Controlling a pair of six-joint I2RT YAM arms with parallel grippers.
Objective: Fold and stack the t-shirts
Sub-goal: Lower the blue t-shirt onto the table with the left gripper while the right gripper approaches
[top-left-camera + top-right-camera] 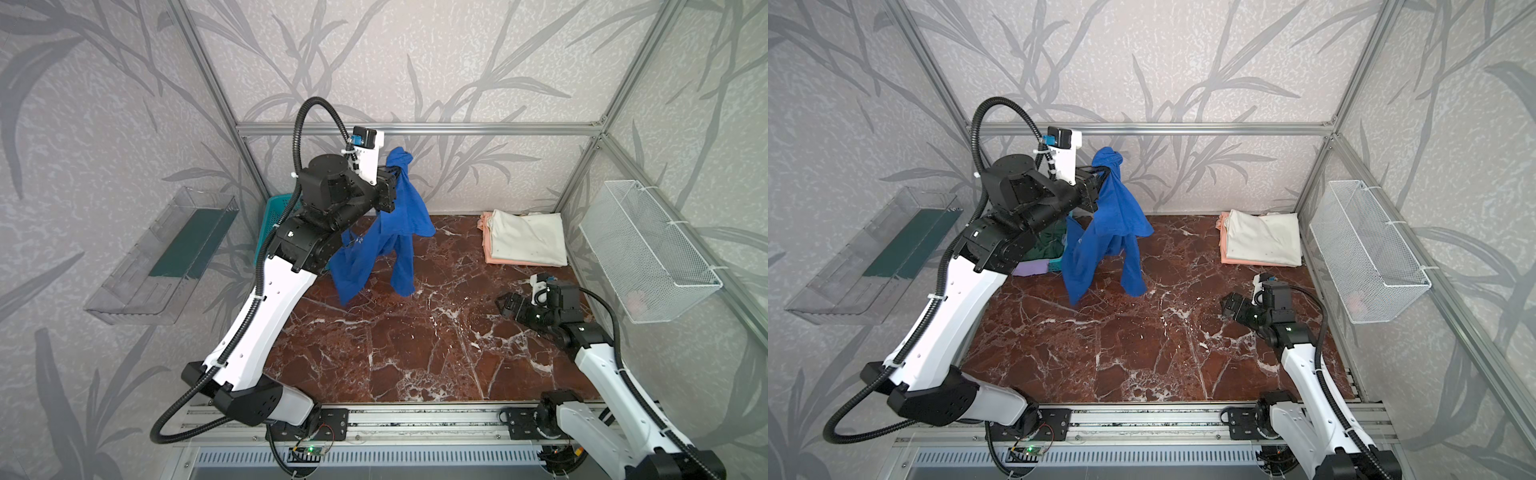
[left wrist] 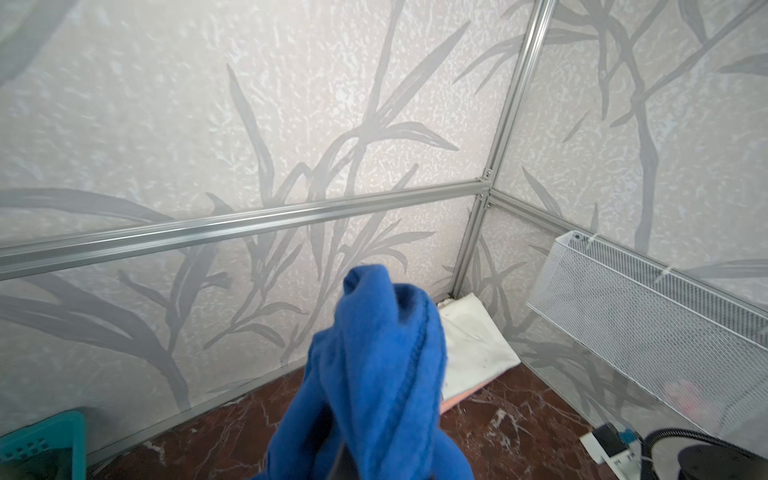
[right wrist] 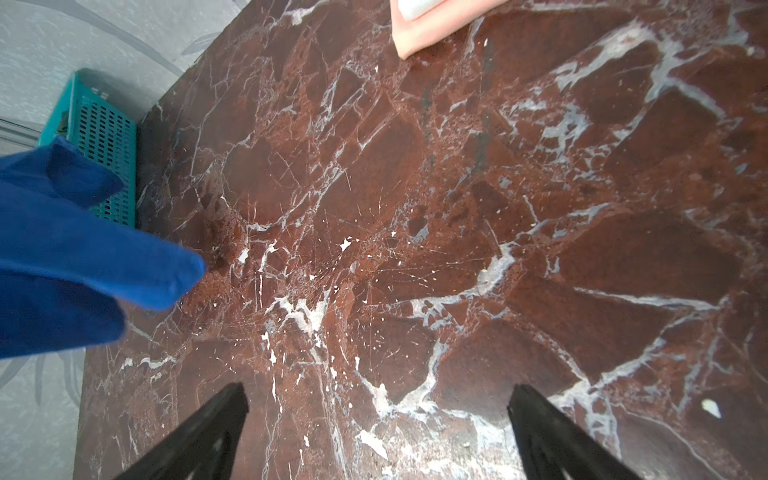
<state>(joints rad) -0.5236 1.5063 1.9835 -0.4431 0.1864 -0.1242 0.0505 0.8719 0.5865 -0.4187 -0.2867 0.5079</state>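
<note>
Blue t-shirt (image 1: 399,232), a soft, slightly fuzzy royal-blue knit, hangs in the air over the far left part of the table (image 1: 415,345). Its top is bunched into a rounded knot where the left gripper (image 1: 394,176) is clamped tight on the cloth, the black jaws buried in the folds. Below the knot it falls in two limp tails, one broad and flat with a trace of pale print, the other narrow and twisted like a rope; whether their tips touch the tabletop I cannot tell. In the left wrist view a stitched hem runs across the crumpled bundle. The table is glossy, dark red stone-patterned, crossed by white veins. The right gripper (image 1: 509,305) hovers low over its right side, well apart from the blue cloth, its two black wedge-shaped fingers (image 3: 224,415) spread wide with nothing between them. In the far right corner a cream-white shirt (image 1: 528,241), folded to a flat rectangle, lies on a peach shirt (image 1: 511,261) folded likewise, whose edge shows along the near side. A teal basket (image 1: 1054,262) of perforated plastic sits at the far left behind the left arm, with a crumpled dark green shirt (image 1: 1046,245) inside and a lavender shirt (image 1: 1030,268) at its near rim. A white wire-mesh bin (image 1: 648,257) hangs on the right wall and a clear plastic tray (image 1: 166,257) on the left wall.
</note>
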